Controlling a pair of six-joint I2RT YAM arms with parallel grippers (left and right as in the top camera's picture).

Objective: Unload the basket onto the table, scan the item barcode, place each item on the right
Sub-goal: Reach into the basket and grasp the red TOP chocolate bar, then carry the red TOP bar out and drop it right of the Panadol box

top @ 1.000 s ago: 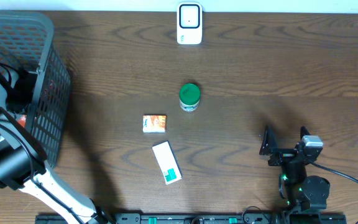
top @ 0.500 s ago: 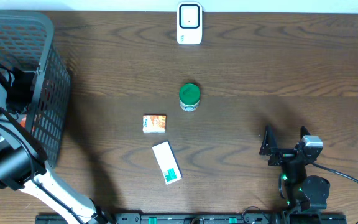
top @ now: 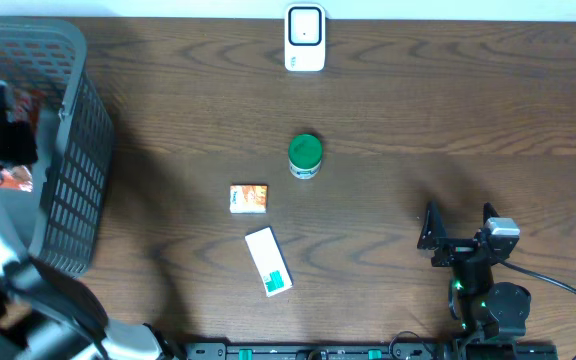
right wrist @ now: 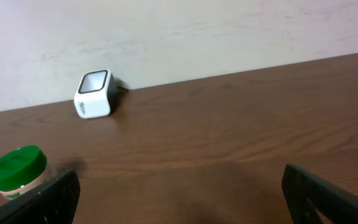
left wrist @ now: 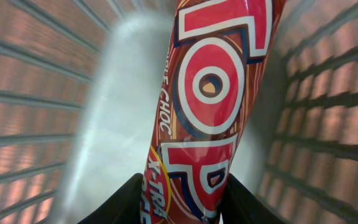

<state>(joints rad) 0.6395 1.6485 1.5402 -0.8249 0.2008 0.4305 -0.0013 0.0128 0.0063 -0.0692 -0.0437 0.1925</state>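
Your left gripper (left wrist: 182, 202) is clamped on a red snack packet (left wrist: 219, 106), with its black fingers (left wrist: 132, 199) pressed to either side of the packet's lower end. Nearest the fingers you can read "X-TRA". Farther up the wrapper are big white-outlined letters, "TOP", with a small "CHOC" along the left edge. The packet hangs inside the grey basket (left wrist: 36, 99), whose mesh walls blur around and behind it.

The overhead view gives you none of that writing, only scraps of red-orange beside the arm in the basket. It does show the table (top: 448, 110): a white and green box (top: 268, 261), then a small orange box (top: 249, 198), a green-lidded jar (top: 305, 156), and the white scanner (top: 305, 38) at the far edge, well apart from the basket.

Your right gripper (top: 458, 225) stands wide apart and holds nothing. Its camera sees only the jar and the scanner, with their labels too small to read.
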